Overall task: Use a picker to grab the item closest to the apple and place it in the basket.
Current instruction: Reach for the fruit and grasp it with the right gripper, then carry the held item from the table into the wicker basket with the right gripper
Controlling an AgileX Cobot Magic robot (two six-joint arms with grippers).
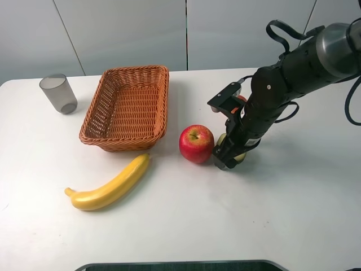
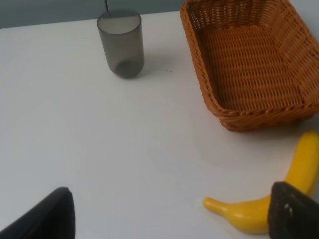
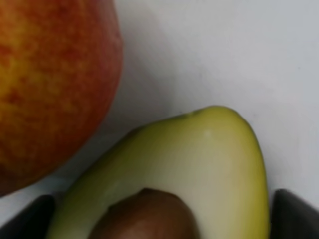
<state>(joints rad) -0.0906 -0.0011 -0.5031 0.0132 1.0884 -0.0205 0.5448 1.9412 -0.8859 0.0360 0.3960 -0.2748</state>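
A red apple stands on the white table, right of the wicker basket. Just right of the apple lies an avocado half, cut face up with its brown pit showing. My right gripper is lowered over the avocado half, open, with one dark finger on each side of it, close to its edges. In the right wrist view the apple nearly touches the avocado. My left gripper is open, holds nothing, and hangs above the table near the banana.
A yellow banana lies in front of the basket. A grey translucent cup stands at the back left. The left arm does not show in the exterior high view.
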